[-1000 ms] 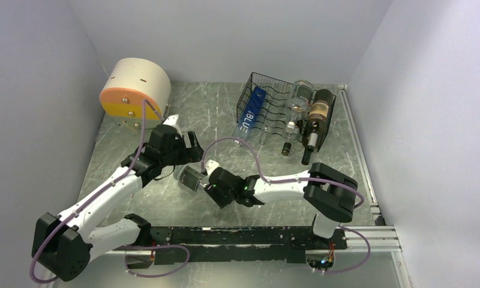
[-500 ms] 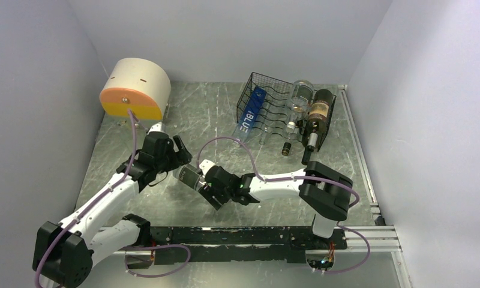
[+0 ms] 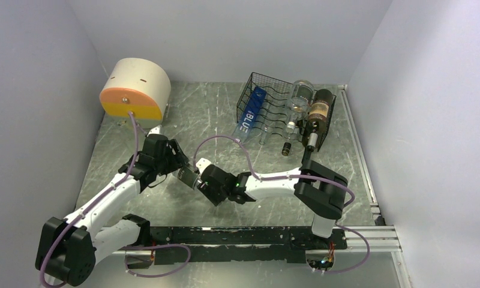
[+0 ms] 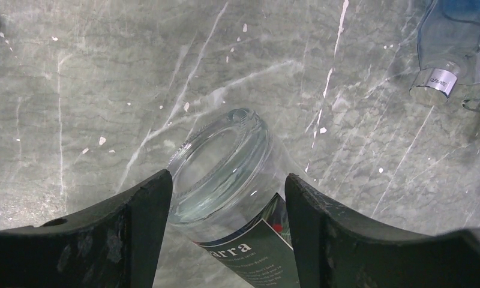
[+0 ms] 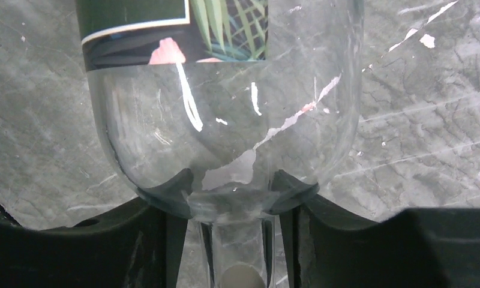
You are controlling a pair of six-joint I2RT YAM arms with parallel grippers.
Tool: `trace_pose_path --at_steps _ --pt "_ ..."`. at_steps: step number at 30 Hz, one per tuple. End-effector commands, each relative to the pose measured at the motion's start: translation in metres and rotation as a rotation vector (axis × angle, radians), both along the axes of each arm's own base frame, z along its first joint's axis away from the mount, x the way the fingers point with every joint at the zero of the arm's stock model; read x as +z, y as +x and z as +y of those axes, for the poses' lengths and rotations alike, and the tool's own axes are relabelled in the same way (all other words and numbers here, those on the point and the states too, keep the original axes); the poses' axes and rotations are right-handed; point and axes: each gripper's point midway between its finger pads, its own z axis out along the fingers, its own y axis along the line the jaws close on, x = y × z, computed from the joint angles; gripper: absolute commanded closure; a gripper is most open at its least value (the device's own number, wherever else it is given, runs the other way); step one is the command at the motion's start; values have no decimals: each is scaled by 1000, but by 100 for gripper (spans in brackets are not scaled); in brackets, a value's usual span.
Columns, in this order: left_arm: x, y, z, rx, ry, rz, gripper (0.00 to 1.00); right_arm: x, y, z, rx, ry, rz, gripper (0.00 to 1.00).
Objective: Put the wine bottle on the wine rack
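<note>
Wine bottle (image 3: 186,177): clear glass, dark label with green palm leaves, a pink patch and white letters "arra"; lying tilted over the table (image 3: 213,114), spanning the gap between the two grippers.
Left gripper (image 4: 227,180): fingers (image 4: 141,210) pressed to both sides of the bottle's body right at its thick round base, gripping it as far as the wrist view shows.
Right gripper (image 5: 234,192): fingers either side of the slim neck, shoulder of the bottle butting against the fingertips; clamped or merely closing in, cannot tell.
Hidden or cut off: bottle mouth below the frame edge in the right wrist view; most of the label masked by the left fingers; in the top view, bottle largely covered by both grippers.
Wine rack (image 3: 267,99): black wire, well apart from both grippers, beyond and to the right of the right one.
In the rack: a blue bottle (image 3: 249,114), a clear bottle (image 3: 297,99) and a dark bottle (image 3: 318,114), necks pointing toward the arms.
Between right gripper and rack: a loop of purple cable (image 3: 225,141) arching over bare table.
Beyond the left gripper: a cream drum (image 3: 135,90) with an orange-and-yellow face.
</note>
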Motion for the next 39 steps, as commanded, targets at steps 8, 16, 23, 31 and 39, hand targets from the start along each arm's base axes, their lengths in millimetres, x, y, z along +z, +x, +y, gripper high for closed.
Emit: trace_pose_path --at_steps 8,16,23,31,39 --pt "31 -1 -7 -28 -48 -56 26 0 10 -2 -11 6 -64 100" --pt "73 -3 3 -15 -26 -134 18 55 19 2 -55 158 -150 100" --pt "119 -11 12 -11 -26 -233 17 112 32 -8 -150 282 -237 100" --pt "158 -26 17 -27 -51 -341 17 190 52 -25 -282 442 -353 100" --pt "188 -40 17 -63 -87 -424 18 265 116 -65 -588 551 -437 100"
